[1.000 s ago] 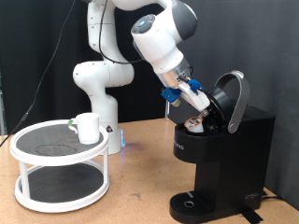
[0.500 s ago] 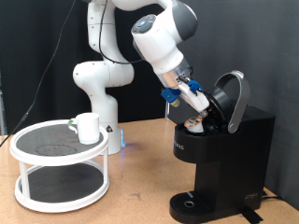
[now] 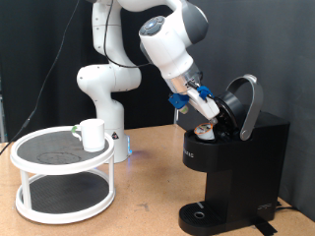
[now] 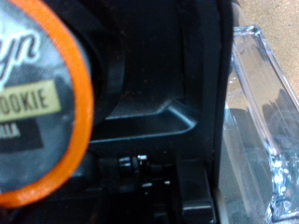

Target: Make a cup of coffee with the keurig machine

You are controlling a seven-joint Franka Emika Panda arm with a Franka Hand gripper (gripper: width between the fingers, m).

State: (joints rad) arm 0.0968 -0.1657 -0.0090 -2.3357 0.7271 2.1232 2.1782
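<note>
1. The hand [image 3: 209, 106] is held at the open mouth of the keurig machine [image 3: 231, 162], under its raised lid [image 3: 242, 103]; a coffee pod [image 4: 37, 93] shows at the wrist view's left edge, but its grip cannot be told.
2. The pod chamber lies just below the hand.
3. The cup [image 3: 93, 135] stands on a white two-tier stand [image 3: 61, 177] on the worktop, well apart at the exterior view's left.
</note>
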